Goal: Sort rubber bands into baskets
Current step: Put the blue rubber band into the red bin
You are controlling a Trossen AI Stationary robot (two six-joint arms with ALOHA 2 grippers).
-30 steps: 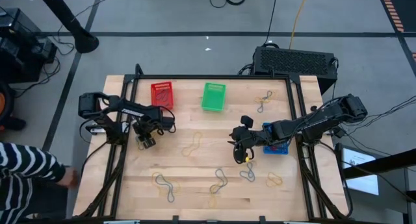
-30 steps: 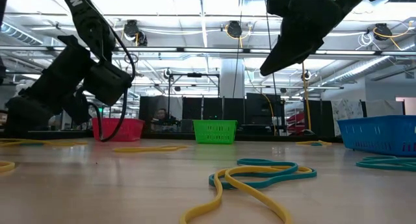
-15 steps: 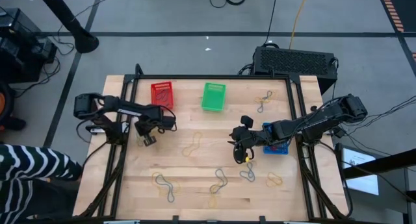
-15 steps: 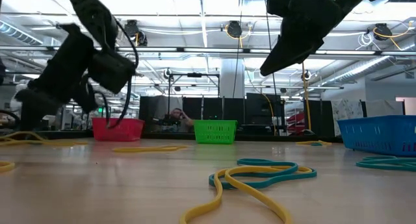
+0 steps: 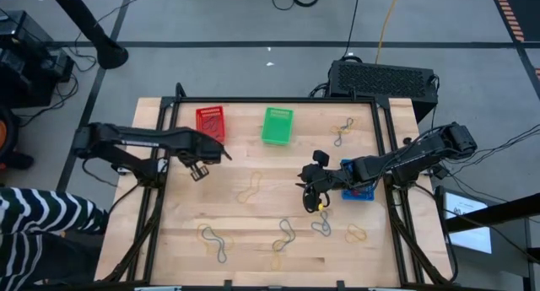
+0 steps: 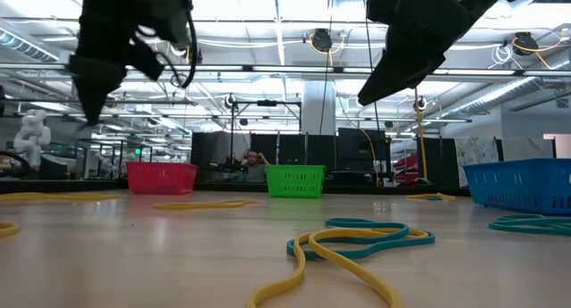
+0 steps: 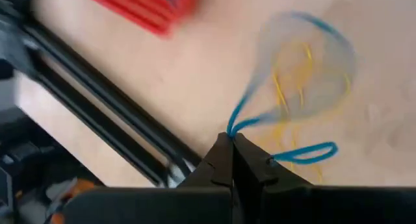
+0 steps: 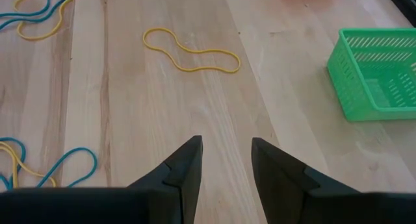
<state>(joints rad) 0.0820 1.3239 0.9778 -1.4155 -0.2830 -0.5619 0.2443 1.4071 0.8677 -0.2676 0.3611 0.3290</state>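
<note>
My left gripper (image 5: 200, 169) hangs above the table's left part, just in front of the red basket (image 5: 210, 121), and is shut on a blue rubber band (image 7: 305, 62). Yellow strands (image 7: 285, 97) show behind the band's loop; I cannot tell whether they hang with it or lie on the table. My right gripper (image 5: 314, 202) hovers open over the table's right-middle with nothing between its fingers (image 8: 226, 152). The green basket (image 5: 277, 125) stands at the far middle. The blue basket (image 5: 359, 180) stands at the right, partly under the right arm. My left gripper pinches the blue band between its two fingertips where two strands run together (image 7: 235, 128). The fingers point steeply down at it from above. One large loop and one small loop (image 7: 305, 152) spread out beyond the tips. The large loop is blurred, and I cannot tell whether it is clear of the table.
Loose yellow and blue-grey bands lie on the wood: one at the middle (image 5: 249, 188), several along the near part (image 5: 213, 239) (image 5: 283, 234) (image 5: 321, 225) (image 5: 356, 234), and one at the far right (image 5: 342, 131). A black box (image 5: 381, 76) sits behind the table. A person's striped sleeve (image 5: 34, 223) is at the near left.
My left gripper has risen well above the table and gone a little toward the far edge, nearer the red basket, and its arm has drawn back toward the left. The right arm has kept still.
</note>
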